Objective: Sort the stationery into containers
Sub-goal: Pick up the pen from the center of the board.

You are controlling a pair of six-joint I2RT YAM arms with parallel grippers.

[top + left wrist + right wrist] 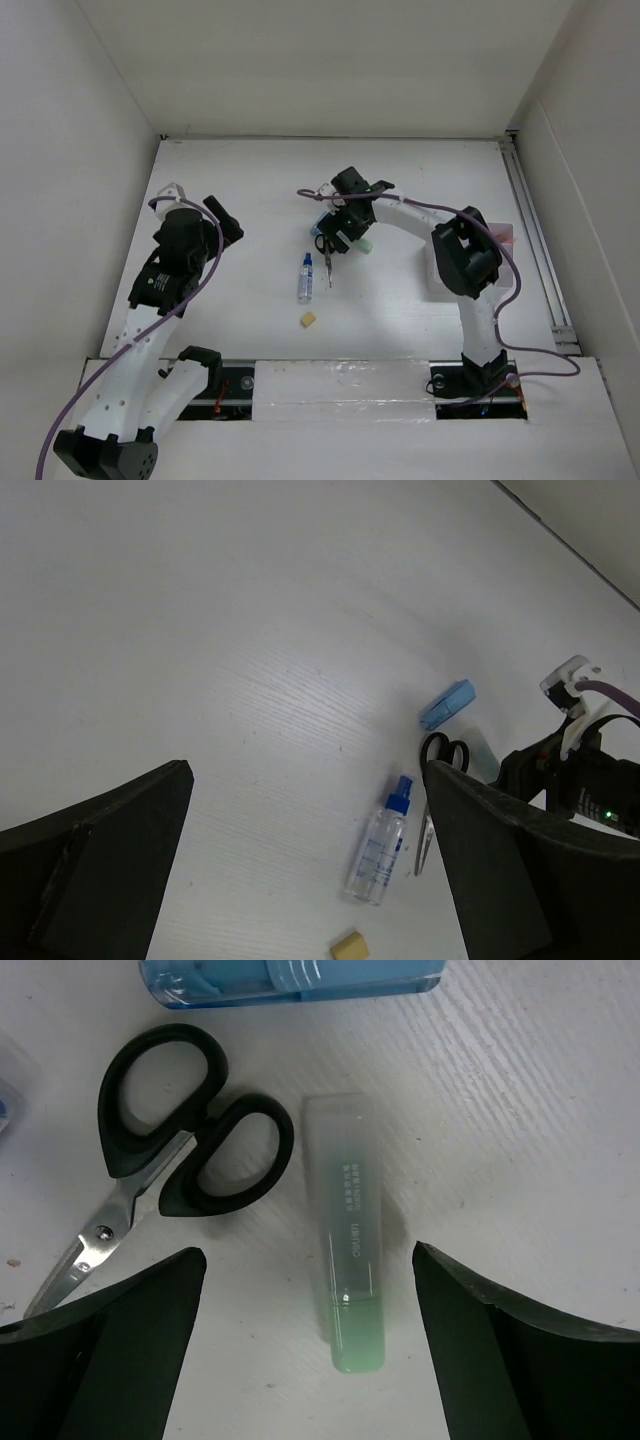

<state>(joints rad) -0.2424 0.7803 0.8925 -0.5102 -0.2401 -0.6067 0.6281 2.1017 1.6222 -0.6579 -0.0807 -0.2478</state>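
Under my right claw (308,1252), on the white table (250,190), lies one green marker (345,1250). Its long axis runs straight away from my wrist camera with only a slight lean. The frosted clear cap is at the far end and the solid green butt points back toward me. The barrel is pale and translucent, with a line of small print along it. My two fingers stand wide apart, one on each side of the marker. Neither touches it, and I have hold of nothing.

Just beside the marker, on its left, is one pair of black-handled scissors (100,1232). The finger loops are near the marker's cap and the steel blades are shut, slanting off to the lower left. Beyond both, one blue marker (290,975) lies crosswise, at a right angle to the green one.

My left claw (308,770) hangs well apart from all this, spread fully open and holding nothing. From its camera I count one blue-capped glue bottle (378,850) lying flat, cap toward the scissors. One small yellow eraser (348,946) sits near the bottle's base.
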